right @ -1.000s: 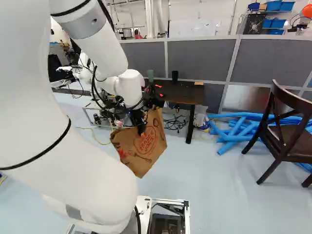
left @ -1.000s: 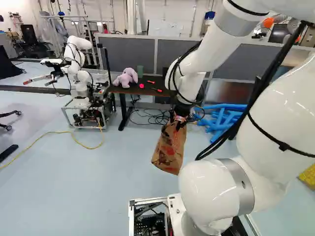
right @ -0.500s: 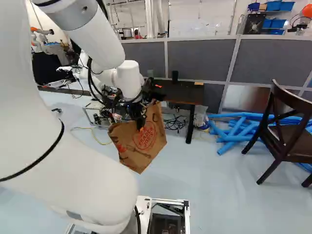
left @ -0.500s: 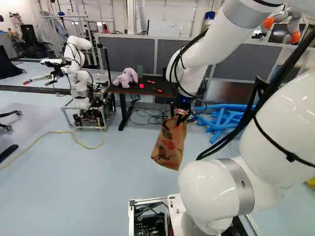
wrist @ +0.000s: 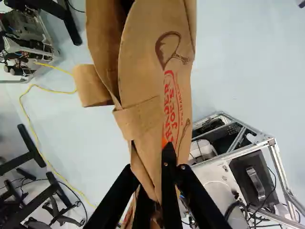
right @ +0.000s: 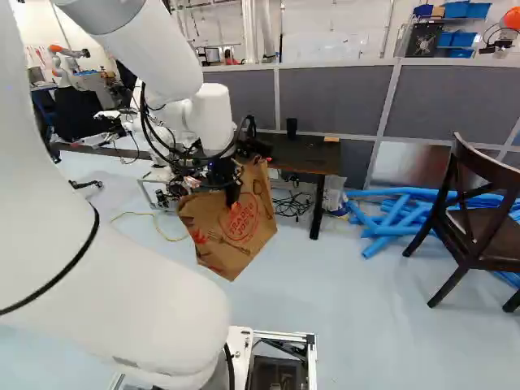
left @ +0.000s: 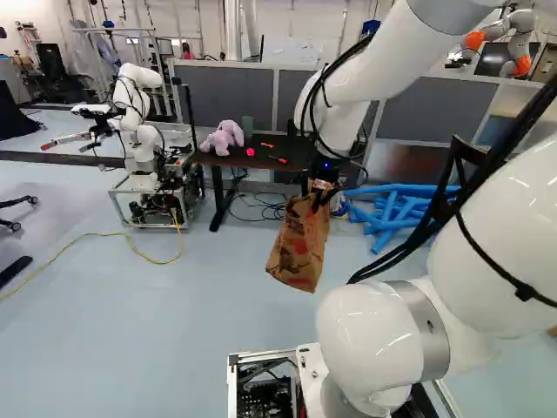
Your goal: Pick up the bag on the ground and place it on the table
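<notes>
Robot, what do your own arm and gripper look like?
My arm is shiny white, with fat, rounded parts and smooth grey bands. Black cables run along it, and thin black straps go around it. My gripper is black, with a bit of orange showing at one fingertip.

Blue tubes (right: 391,218) piled on flr (right: 357,325), dk brn wooden chair (right: 487,231) nr them. Lt purple plush toy (left: 224,138). Yel. cable (left: 103,233) on flr nr another robot (left: 146,136). Gray partitions (left: 233,94) in bkgd.
</notes>
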Available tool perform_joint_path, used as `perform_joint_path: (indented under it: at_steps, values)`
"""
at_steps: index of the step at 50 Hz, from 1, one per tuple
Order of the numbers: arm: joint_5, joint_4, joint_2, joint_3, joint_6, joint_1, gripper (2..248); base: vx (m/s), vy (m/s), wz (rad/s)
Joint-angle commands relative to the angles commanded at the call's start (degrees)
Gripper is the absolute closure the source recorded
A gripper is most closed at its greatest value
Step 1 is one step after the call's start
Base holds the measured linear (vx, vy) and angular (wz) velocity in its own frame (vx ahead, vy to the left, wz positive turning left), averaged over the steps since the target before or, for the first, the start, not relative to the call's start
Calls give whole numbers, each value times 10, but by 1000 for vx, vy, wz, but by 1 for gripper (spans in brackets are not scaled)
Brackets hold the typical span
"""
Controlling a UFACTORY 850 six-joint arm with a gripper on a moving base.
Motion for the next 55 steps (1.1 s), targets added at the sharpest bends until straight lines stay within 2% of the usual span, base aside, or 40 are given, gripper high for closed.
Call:
perform_joint_path:
  at_steps: [55]
  values:
    - [-136, -3, 24, -85, 0, -1, 227, 0, 0, 0]
